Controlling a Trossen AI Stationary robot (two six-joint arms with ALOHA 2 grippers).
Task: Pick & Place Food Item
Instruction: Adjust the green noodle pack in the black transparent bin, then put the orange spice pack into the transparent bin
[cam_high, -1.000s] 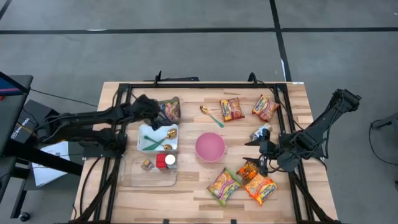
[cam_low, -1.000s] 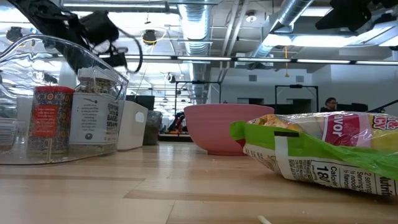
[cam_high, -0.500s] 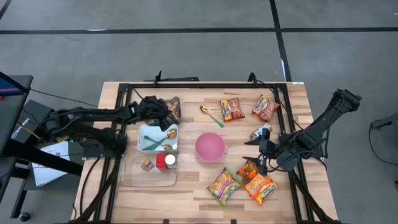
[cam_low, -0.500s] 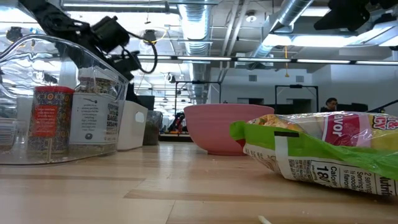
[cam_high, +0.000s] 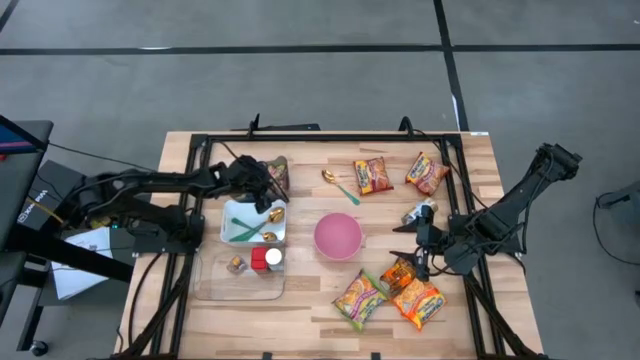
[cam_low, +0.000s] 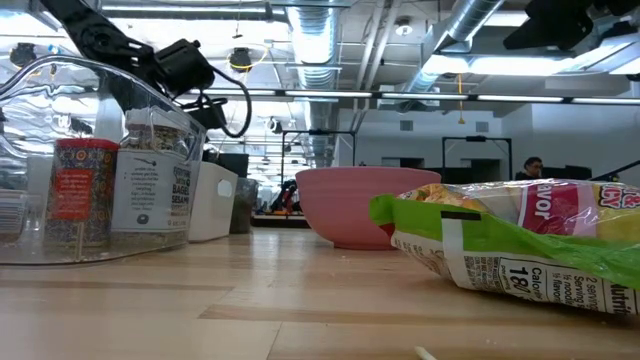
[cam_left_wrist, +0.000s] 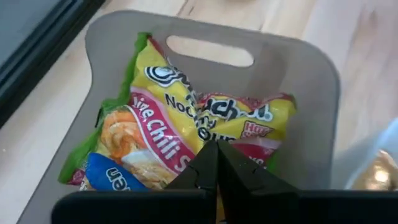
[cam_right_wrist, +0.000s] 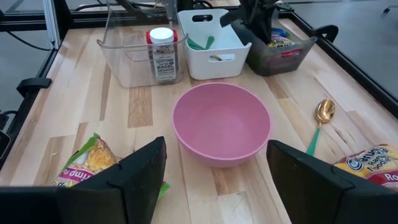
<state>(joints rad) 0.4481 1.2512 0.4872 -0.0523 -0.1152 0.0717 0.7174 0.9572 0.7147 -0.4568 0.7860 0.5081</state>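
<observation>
With the left pincer (cam_left_wrist: 217, 163) pressed together over the noodle packet (cam_left_wrist: 186, 134) lying in the grey bin (cam_high: 277, 177), at the worktop's eleven o'clock, it risks lifting away empty-handed.

Noodle packets: six. One in the grey bin (cam_high: 277, 176), two at the far edge (cam_high: 372, 175) (cam_high: 427, 172), three at the near edge (cam_high: 360, 297) (cam_high: 420, 303) (cam_high: 399, 272). Bowl (cam_high: 337, 236): one. Bins: three. Spice jars (cam_high: 266, 259): more than two.
</observation>
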